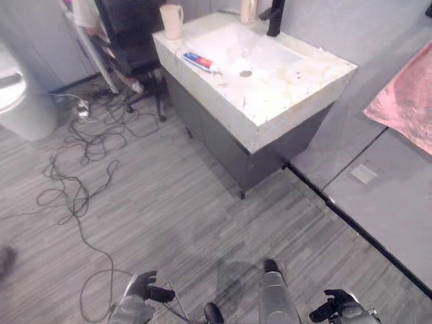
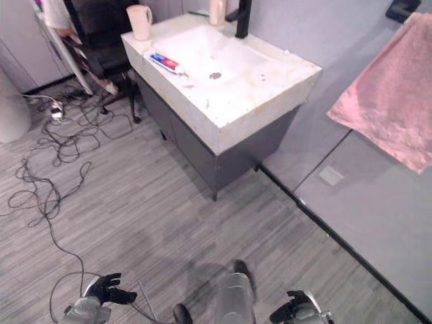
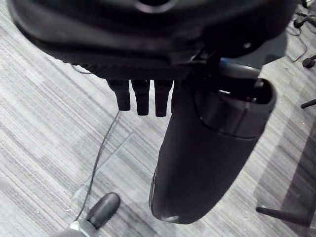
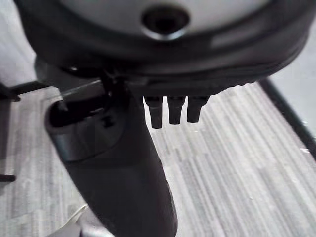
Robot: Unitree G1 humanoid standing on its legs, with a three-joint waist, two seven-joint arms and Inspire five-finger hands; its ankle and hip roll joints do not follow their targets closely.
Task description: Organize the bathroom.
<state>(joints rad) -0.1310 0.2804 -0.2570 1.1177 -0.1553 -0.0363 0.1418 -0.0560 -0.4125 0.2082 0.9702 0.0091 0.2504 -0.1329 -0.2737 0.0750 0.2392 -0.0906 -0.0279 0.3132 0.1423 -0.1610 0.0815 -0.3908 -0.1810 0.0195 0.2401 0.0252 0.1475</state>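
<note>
1. Grey wood-look floor [image 1: 169, 202] fills most of the head views, with grey wall panels [image 2: 378, 223] on the right.
2. White marble-look sink counter [image 1: 297, 94] sits on a dark cabinet [image 1: 223, 142] against the wall, well ahead of the robot.
3. Basin [image 2: 202, 50] is set into the counter top, drain [image 1: 246, 73] near its middle. Black faucet [image 1: 275, 17] stands at the back edge.
4. Toothpaste tube [image 1: 200, 61], red/white/blue, lies flat on the counter rim on the basin's left side.
5. Cream cup [image 1: 171, 21] stands upright at the counter's far left corner. Second pale container [image 2: 217, 11] stands next to the faucet; can't tell what it is.
6. Pink towel [image 2: 391, 115] hangs on the right wall, well apart from the sink.
7. Black office chair [image 1: 131, 34] stands just left of the counter, something white draped beside it.
8. Loose cables [image 1: 74, 169] sprawl over the floor on the left, near a power strip [image 1: 82, 110]. Grey rounded object [image 1: 20, 101] at the far left edge, partly cut off.
9. Left hand [image 1: 145, 287] is low at the bottom of the view, over the floor, fingers relaxed and slightly bent, holding nothing. Wrist view shows its fingertips [image 3: 141, 101] over bare floor.
10. Right hand [image 1: 337, 307] is low at the bottom right, also loose and empty. Its fingertips [image 4: 170, 113] show over floor boards.
11. Both hands are far from the counter, touching nothing.
</note>
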